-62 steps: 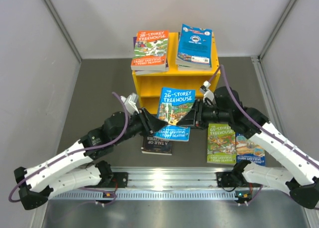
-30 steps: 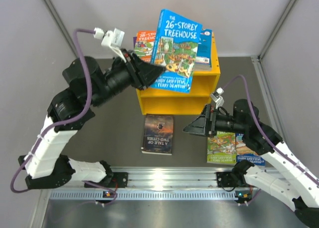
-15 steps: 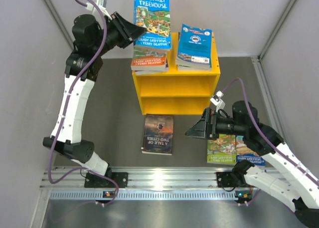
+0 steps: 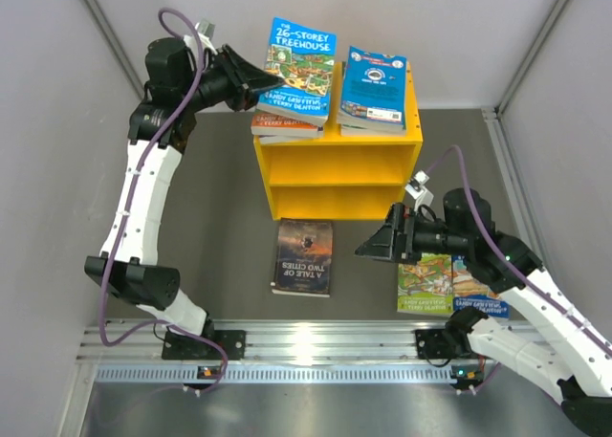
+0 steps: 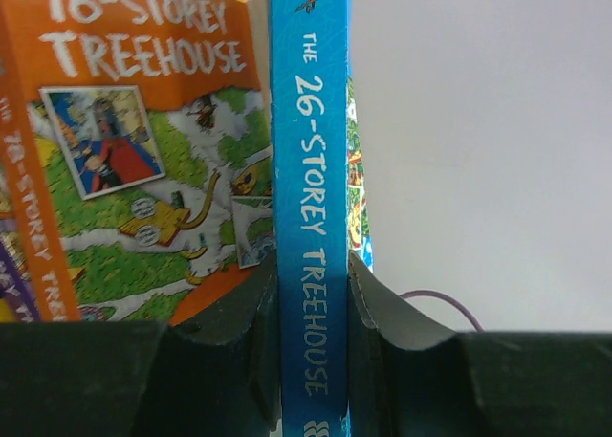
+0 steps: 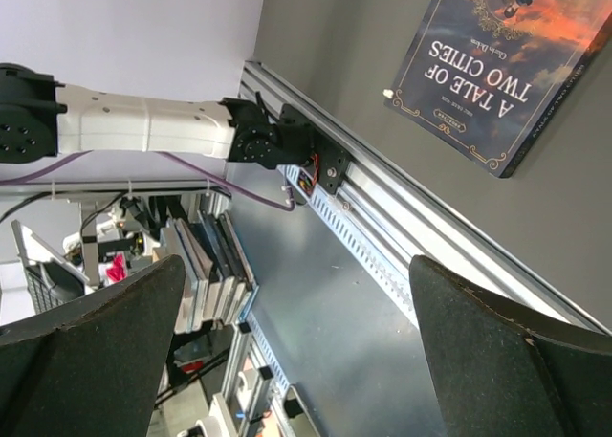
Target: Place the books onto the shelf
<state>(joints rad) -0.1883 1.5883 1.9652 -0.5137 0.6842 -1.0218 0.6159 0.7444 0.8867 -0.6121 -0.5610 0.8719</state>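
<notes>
On my overhead feed, the blue book (image 4: 300, 62) at 12 o'clock reads "26-STOREY TREEHOUSE" on its cover, with "TERRY DENTON" just legible along its lower edge. From the left wrist I read its spine (image 5: 311, 217) in full: "THE 26-STOREY TREEHOUSE". At 9 o'clock of that spine, the orange book (image 5: 143, 141) shows "78-STOREY TREEHOUSE". The dark book (image 4: 304, 257), on the tabletop (image 4: 210, 188) at 6 o'clock from the shelf (image 4: 339, 169), reads "A TALE OF TWO CITIES", sharpest in my right wrist view (image 6: 497, 54). Print on the other covers is too small for me.
</notes>
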